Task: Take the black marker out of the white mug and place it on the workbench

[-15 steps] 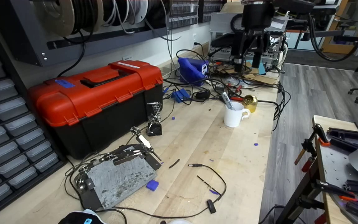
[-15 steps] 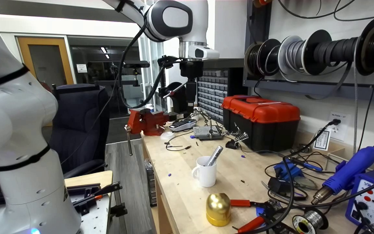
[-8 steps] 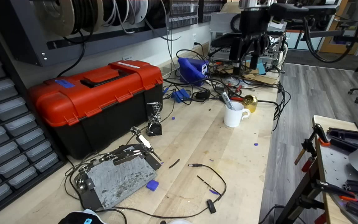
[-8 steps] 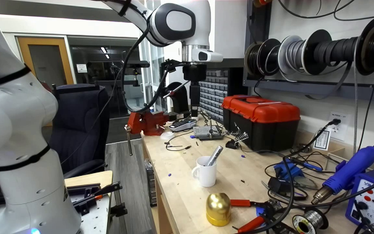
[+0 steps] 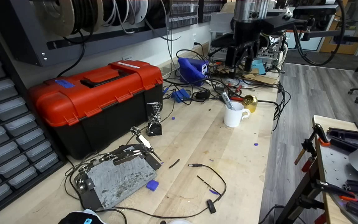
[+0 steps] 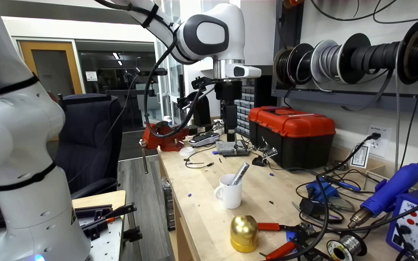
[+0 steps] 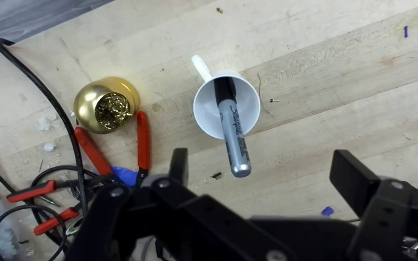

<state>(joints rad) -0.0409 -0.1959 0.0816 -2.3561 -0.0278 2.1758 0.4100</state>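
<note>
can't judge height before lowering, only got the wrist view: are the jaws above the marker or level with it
Observer: Above it. In both exterior views there is a clear gap between the jaws and the raised end of the marker.

Operator: ok and which way does it lean in the room

Observer: Toward the wall; both exterior views show its raised end tipping to that side.

Operator: anything bulky on that side i can't see

Observer: Yes, a red and black toolbox stands on the workbench, on the wall side.
</note>
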